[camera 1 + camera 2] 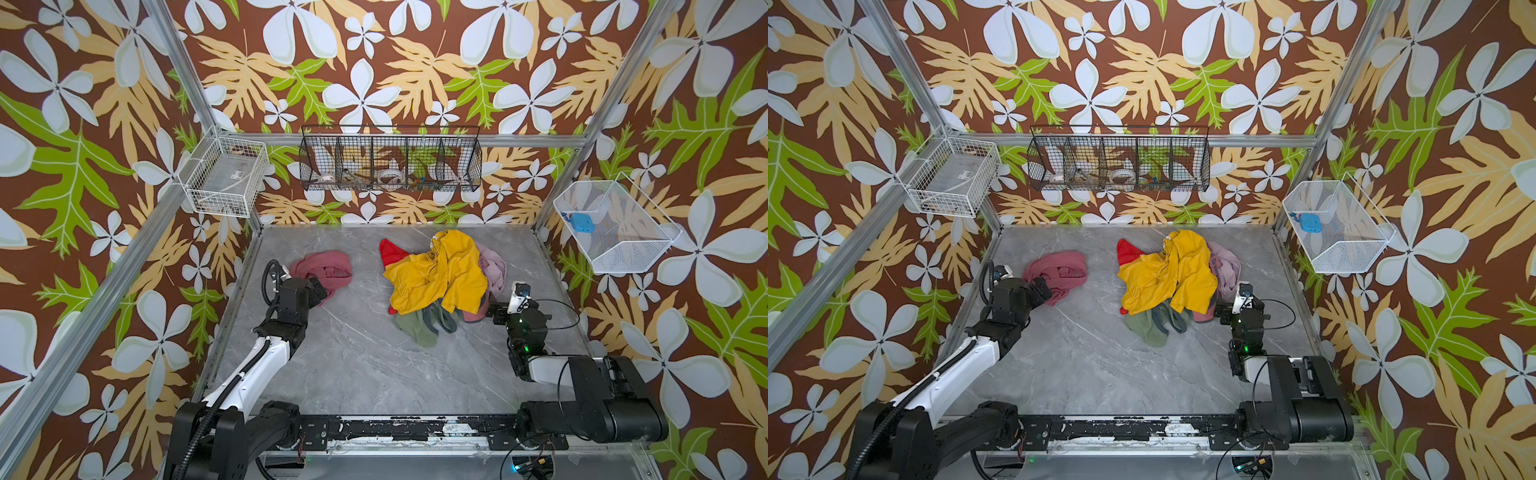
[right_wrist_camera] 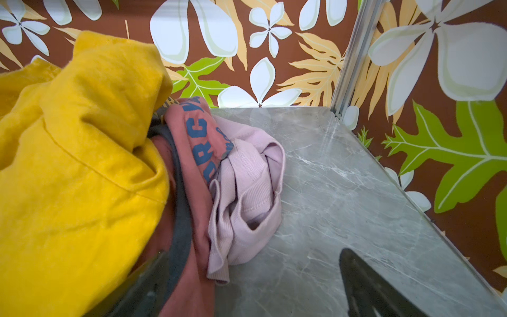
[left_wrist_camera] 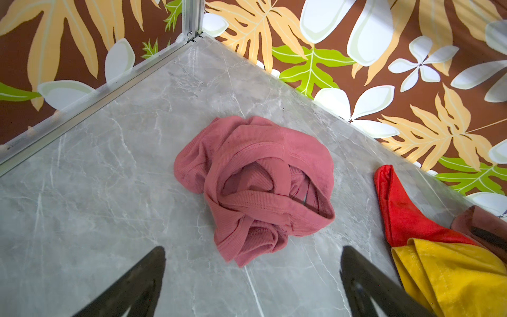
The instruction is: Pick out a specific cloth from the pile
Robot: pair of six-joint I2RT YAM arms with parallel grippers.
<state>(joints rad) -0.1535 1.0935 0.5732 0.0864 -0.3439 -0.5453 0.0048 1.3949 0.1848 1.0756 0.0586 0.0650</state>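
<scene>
Now the cloth (image 1: 328, 268) lies alone on the table (image 1: 353, 365), left of the pile (image 1: 436, 274) in both top views. The left jaws and right jaws stand wide open, empty. Picking looks done; arms should back away

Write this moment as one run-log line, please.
cloth: on table, apart from pile | left gripper: open at cloth, no grip | right gripper: open at pile's edge

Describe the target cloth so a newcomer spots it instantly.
On the grey marble table, look left of the pile topped by the mustard-yellow garment. The cloth lies alone, crumpled, near the left wall. Plain dusty rose: darker than the lilac-pink piece, duller than the red one.
</scene>
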